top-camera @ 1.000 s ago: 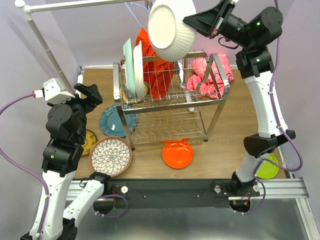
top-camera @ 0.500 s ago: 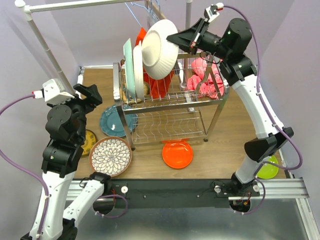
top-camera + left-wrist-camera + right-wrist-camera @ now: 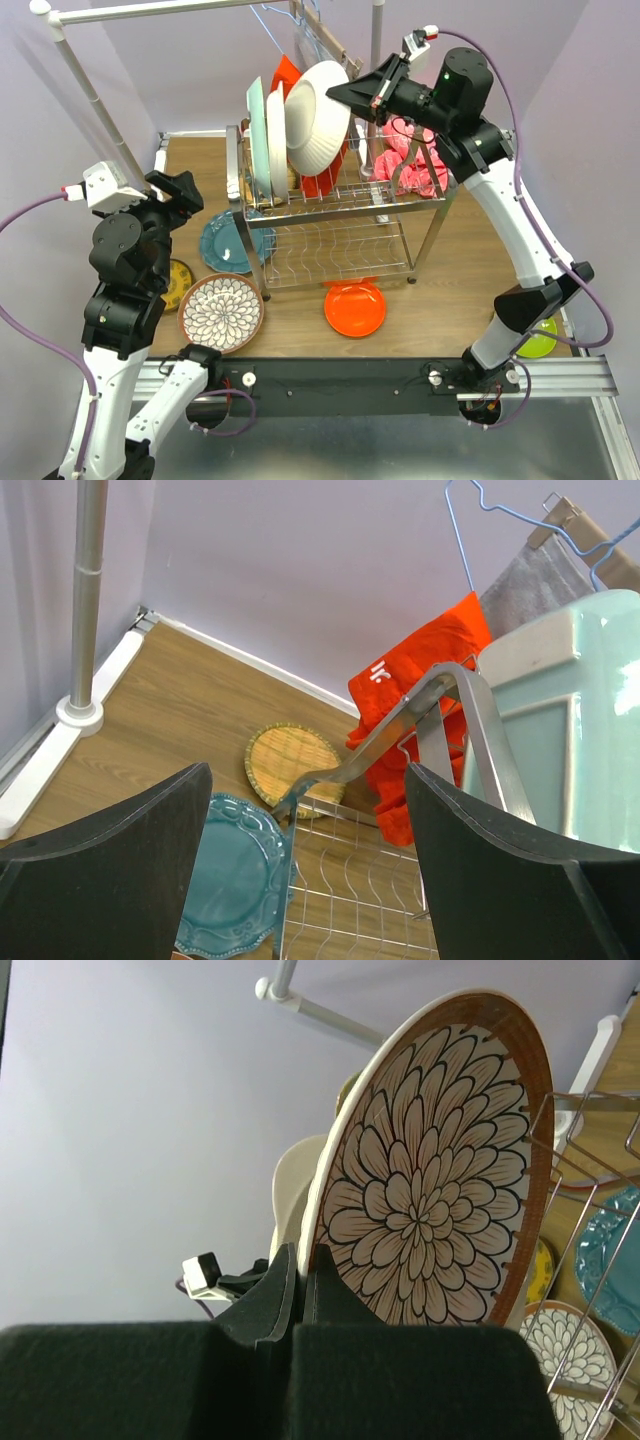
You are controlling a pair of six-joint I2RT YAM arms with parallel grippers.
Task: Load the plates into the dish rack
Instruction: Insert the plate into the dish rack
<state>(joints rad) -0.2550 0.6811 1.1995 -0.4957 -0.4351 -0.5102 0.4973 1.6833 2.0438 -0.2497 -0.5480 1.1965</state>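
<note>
white-and-brown floral plate [image 3: 317,118] is held on edge by the right pincer [image 3: 345,92], jaws nipped tight on its rim. its ribbed white underside faces the top camera and its patterned face shows in the right wrist view. the plate hangs tilted just ahead of that pincer, over the upper shelf of the rack [image 3: 340,207]. contact with the wires cannot be confirmed.

beyond the held plate from the pincer, a white plate [image 3: 275,140] and a mint plate [image 3: 255,130] stand upright in the shelf slots, side by side. a red cloth [image 3: 322,172] sits behind the held plate. a pink cloth [image 3: 420,160] lies below the pincer at the rack's right end.

left pincer [image 3: 172,190] is well apart from the right one, jaws wide, holding nothing. on the table below it lie a teal plate [image 3: 225,243], a yellow plate [image 3: 179,283] and a second floral plate [image 3: 221,312]. a tan plate [image 3: 292,763] lies beyond the teal one.

an orange plate [image 3: 355,308] lies flat in front of the rack. a lime plate [image 3: 540,338] lies by the right arm's base, partly hidden.
</note>
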